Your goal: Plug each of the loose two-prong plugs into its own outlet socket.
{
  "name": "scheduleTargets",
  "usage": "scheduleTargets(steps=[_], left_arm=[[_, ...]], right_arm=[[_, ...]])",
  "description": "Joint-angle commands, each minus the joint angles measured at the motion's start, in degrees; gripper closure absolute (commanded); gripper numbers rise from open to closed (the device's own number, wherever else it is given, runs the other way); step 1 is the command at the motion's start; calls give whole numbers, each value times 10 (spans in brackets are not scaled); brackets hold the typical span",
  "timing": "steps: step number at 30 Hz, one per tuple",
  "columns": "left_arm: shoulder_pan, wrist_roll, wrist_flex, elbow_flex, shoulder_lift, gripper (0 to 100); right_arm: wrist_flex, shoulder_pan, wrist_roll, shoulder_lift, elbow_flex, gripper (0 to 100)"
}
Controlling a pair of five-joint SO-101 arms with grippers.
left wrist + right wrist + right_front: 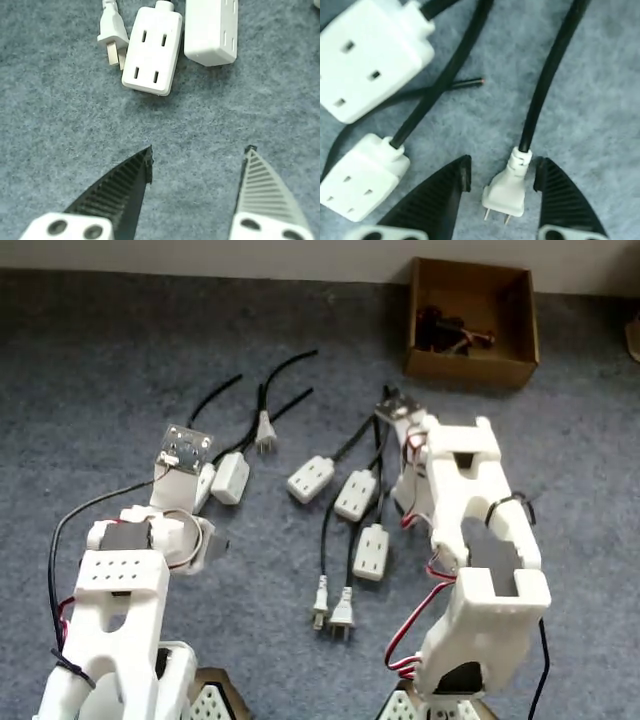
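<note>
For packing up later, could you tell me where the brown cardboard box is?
In the high view the brown cardboard box sits on the grey carpet at the far right, just beyond the right arm.

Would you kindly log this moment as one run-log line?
left gripper: open, over carpet near outlet socket | right gripper: open, straddling white plug | grasp: not yet made
</note>
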Motion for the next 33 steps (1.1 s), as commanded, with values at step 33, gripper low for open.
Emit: scheduleTargets(steps=[33], left_arm=[[-5, 6, -9, -3, -16, 730]], right_arm=[[-34, 36, -40, 73, -30, 899]])
